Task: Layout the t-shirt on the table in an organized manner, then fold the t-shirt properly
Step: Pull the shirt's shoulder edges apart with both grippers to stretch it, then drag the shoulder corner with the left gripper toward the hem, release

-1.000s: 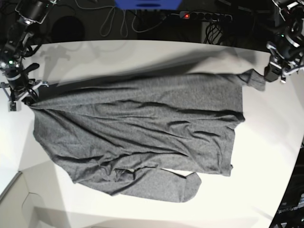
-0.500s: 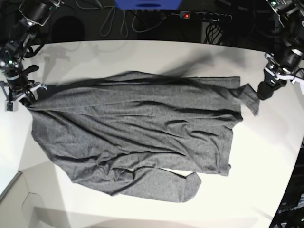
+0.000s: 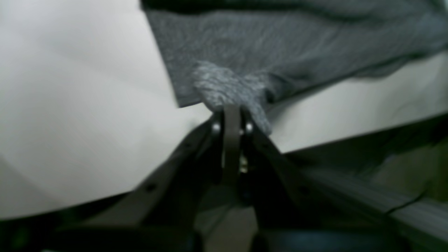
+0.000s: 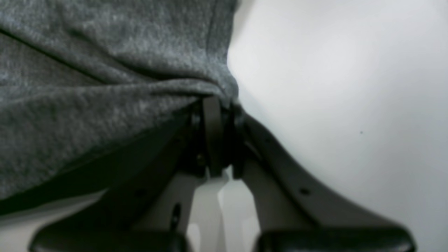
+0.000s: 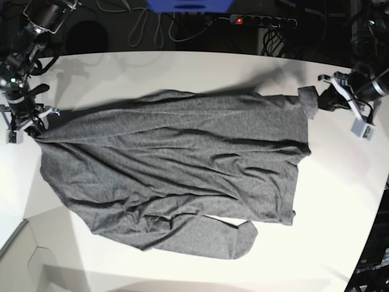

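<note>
— Where was the t-shirt when you stopped?

— Spread across the middle of the white table, wrinkled, one sleeve lying toward the lower centre of the base view.

— And your grippers?

— Your left gripper, at the upper right, had its jaws pressed together on a corner of the shirt. Your right gripper, at the left edge, pinched the opposite corner.

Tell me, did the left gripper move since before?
Yes. The left gripper, pinching the t-shirt, moved inward along the table, away from its right edge.
</note>
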You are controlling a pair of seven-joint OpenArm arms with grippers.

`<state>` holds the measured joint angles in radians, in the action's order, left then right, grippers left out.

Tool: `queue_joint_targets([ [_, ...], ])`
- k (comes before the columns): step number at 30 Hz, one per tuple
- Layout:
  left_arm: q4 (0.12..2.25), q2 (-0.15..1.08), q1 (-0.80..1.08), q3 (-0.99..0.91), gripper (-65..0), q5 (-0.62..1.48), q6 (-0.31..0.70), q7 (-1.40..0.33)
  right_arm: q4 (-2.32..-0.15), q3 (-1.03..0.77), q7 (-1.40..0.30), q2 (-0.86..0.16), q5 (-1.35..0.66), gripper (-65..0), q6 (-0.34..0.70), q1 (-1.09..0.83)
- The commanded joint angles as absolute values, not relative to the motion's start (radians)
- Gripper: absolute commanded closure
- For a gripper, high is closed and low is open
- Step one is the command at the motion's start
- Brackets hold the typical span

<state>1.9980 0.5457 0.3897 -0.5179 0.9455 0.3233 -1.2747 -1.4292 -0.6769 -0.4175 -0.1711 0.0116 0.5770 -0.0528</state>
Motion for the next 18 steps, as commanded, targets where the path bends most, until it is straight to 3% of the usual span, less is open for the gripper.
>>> queue_joint_targets([
  [1, 2.015, 0.599, 0.383, -0.504, 0.0, 0.957, 0.341, -1.262, -1.449, -0.680, -0.392, -0.185, -0.002, 0.0, 0.575, -0.042],
  [8, 2.020, 0.743, 0.314, -0.318, -0.1, 0.949, 0.438, -1.264, -1.449, -0.680, -0.392, -0.185, -0.002, 0.0, 0.575, -0.041],
  [18, 2.031, 0.857, 0.084, 0.070, -0.2, 0.871, 0.438, -1.260, -1.449, -0.680, -0.392, -0.185, -0.002, 0.0, 0.575, -0.039],
])
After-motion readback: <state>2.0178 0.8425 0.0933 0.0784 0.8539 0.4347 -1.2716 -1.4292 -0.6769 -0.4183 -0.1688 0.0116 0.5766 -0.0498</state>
